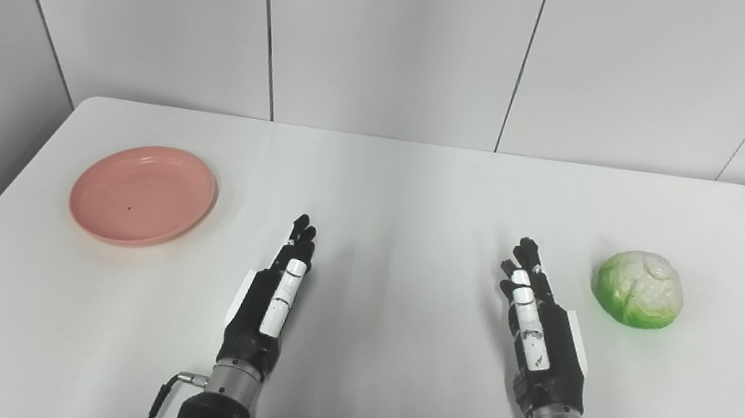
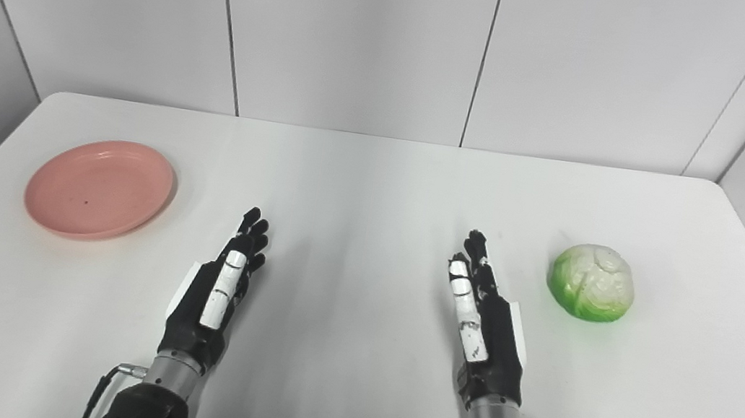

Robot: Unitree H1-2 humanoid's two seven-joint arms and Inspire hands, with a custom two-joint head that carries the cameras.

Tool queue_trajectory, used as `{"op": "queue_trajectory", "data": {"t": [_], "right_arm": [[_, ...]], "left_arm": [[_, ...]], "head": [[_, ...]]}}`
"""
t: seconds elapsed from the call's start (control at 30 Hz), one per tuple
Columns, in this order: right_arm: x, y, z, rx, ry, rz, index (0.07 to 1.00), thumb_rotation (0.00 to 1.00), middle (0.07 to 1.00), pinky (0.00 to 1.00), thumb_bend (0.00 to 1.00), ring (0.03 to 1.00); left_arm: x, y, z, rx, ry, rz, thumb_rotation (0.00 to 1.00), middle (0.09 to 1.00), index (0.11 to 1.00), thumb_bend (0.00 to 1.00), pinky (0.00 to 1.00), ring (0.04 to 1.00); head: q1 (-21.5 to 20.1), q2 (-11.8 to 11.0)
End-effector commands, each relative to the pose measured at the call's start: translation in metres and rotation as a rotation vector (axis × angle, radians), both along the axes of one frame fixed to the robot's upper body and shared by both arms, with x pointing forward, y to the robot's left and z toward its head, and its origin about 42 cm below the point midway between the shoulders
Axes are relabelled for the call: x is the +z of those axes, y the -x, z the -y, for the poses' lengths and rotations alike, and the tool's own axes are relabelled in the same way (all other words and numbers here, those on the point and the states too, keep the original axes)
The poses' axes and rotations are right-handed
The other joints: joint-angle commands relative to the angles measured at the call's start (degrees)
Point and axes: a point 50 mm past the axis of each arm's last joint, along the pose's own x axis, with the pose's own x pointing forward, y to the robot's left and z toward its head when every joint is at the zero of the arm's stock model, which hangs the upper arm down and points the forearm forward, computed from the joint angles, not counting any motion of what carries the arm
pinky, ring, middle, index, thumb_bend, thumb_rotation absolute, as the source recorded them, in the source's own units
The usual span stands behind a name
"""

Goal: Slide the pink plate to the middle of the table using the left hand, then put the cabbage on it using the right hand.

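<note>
Pink plate point(image 1: 143, 194) is sitting far left on the white table point(image 1: 404, 191), well apart from the middle, nothing on it except a tiny dark speck near the centre. It's round and shallow w/ a low raised rim, matte-ish pink, prob plastic or melamine tbh, can't really tell from up here. Smooth plate on a smooth tabletop means it should slide easy, and that's kinda the risk: push on the rim from the far-left side too hard and it could overshoot the middle, or the rim tips up if the fingers press down on the edge instead of nudging it sideways.

Left hand point(image 1: 272, 293) is just right of the plate, not touching it, edge-on w/ fingers straight and held together, holding nothing. Right hand point(image 1: 534, 326) mirrors it, same flat straight-fingered pose, also holding nothing.

Cabbage point(image 1: 639, 288) is far right, near the right hand but apart from it. Dome shape, glossy, whitish veined top going green at the bottom, looks like a plastic toy imo. Rounded + slick = fingers could slip off it, or it rolls away if bumped before the hand closes. Could also wobble off the shallow plate if dropped off-centre.
</note>
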Motion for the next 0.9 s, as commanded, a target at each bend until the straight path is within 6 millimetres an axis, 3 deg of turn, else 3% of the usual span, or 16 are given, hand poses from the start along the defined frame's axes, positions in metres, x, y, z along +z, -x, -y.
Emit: {"op": "queue_trajectory", "data": {"t": [0.0, 0.33, 0.67, 0.87], "right_arm": [[0.0153, -0.0079, -0.0051, 0.033, 0.012, 0.063, 0.977, 0.86, 0.984, 0.99, 0.63, 0.960], [0.0149, -0.0104, -0.0042, 0.013, -0.007, 0.052, 0.952, 0.78, 0.970, 0.97, 0.66, 0.949], [0.0158, -0.0087, -0.0052, 0.046, 0.018, 0.059, 0.986, 0.85, 0.997, 1.00, 0.63, 0.973], [0.0154, -0.0105, -0.0062, 0.010, -0.009, 0.045, 0.948, 0.78, 0.971, 0.97, 0.65, 0.953]], "left_arm": [[0.0197, -0.0107, 0.0048, -0.024, 0.012, 0.088, 1.00, 1.000, 1.000, 0.66, 1.00, 1.000], [0.0205, -0.0112, 0.0049, -0.017, 0.019, 0.085, 0.96, 1.000, 1.000, 0.66, 1.00, 1.000], [0.0204, -0.0107, 0.0035, -0.019, 0.018, 0.092, 0.97, 1.000, 1.000, 0.65, 1.00, 1.000], [0.0202, -0.0114, 0.0045, -0.010, 0.024, 0.088, 0.97, 1.000, 1.000, 0.63, 1.00, 1.000]], "head": [[0.22, 0.09], [0.24, -0.01], [0.08, 0.04], [0.36, -0.10]]}}
